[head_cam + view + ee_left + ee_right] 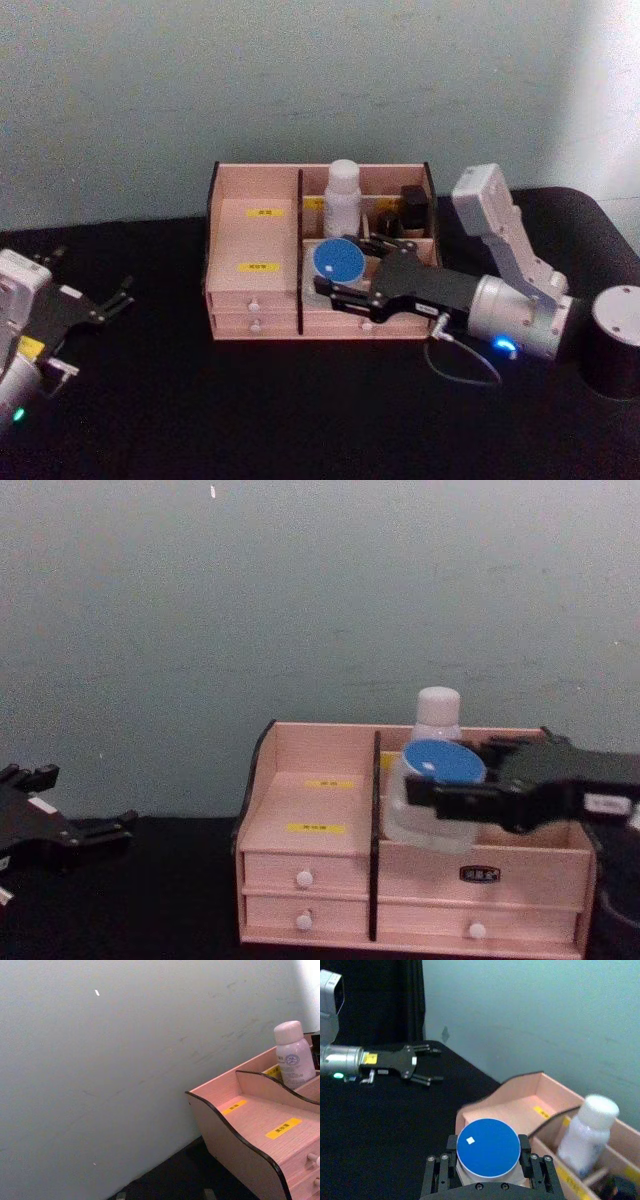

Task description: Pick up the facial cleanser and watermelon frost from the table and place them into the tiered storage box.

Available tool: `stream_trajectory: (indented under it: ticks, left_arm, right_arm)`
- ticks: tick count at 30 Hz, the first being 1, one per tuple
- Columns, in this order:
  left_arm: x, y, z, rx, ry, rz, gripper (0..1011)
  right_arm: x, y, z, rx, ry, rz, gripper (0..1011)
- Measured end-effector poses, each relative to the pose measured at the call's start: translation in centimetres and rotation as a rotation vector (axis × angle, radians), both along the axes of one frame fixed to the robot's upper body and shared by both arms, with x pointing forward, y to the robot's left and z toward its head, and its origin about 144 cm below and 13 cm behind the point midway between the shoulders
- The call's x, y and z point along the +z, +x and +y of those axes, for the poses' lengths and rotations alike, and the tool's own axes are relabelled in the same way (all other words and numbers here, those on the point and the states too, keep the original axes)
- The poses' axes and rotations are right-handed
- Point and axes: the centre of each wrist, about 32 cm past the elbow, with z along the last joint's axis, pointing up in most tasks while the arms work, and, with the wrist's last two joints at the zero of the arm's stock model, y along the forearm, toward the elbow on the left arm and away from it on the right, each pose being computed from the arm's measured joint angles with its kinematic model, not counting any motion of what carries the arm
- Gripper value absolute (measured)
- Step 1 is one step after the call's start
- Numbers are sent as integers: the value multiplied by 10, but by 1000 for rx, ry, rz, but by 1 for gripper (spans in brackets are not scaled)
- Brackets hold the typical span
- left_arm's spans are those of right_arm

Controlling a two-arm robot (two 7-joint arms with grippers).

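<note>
Jar: blue lid, you've got it over the front tier in the right half of the tiered storage box; can't tell if it's resting there.
Right end effector: pinching the jar by its sides.
White bottle: upright in the rear right compartment, just behind the jar.
Left end effector: fingers spread, parked low over the table, well left of the box.

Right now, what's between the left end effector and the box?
Only bare black table separates the left end effector from the box, per the head view.
</note>
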Motion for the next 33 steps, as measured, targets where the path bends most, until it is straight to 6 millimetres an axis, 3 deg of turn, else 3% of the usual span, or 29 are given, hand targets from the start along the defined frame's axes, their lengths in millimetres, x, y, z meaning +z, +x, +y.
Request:
stream_trajectory:
  ticks: [18,33]
  left_arm:
    - [0,0,0,0,0,0,1001]
    - [0,0,0,0,0,0,1001]
  right_arm:
    - [11,49,45,-8,21,-32,717]
    - [4,75,70,-7,-9,7,717]
